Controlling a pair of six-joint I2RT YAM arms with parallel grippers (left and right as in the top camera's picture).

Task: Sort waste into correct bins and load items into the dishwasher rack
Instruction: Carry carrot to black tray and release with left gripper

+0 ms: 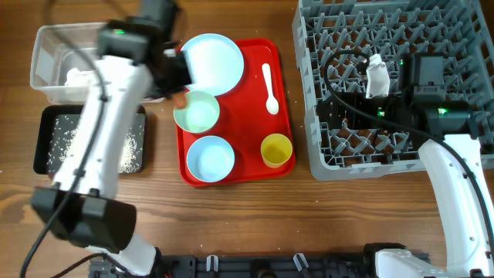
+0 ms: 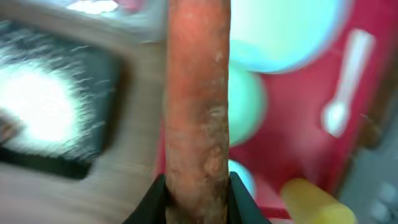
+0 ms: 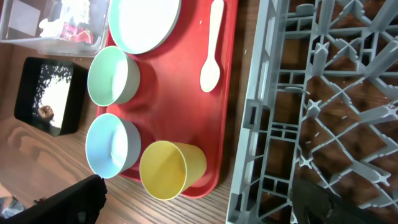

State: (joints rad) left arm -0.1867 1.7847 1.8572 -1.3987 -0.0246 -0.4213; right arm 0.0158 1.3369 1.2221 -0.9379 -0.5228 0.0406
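Leftmost, the clear tub point(image 1: 38, 69) and black tray point(image 1: 38, 139) sit on the worktop point(image 1: 231, 232). The right wrist view shows the red wrapper point(image 3: 78, 31) and white paper point(image 3: 53, 25) inside the tub, and the brown lump point(image 3: 45, 112) among the rice point(image 3: 56, 87). The left wrist view shows the left fingers point(image 2: 152, 208) clamped on the carrot point(image 2: 198, 112), which from overhead is an orange speck at the red tray's point(image 1: 251, 116) left edge, beside the upper bowl point(image 1: 197, 114). The plate point(image 1: 216, 58), lower bowl point(image 1: 210, 160), spoon point(image 1: 269, 89) and cup point(image 1: 276, 149) lie on that tray. Over the rack point(image 1: 463, 31), the right fingers point(image 3: 68, 202) stand wide apart.
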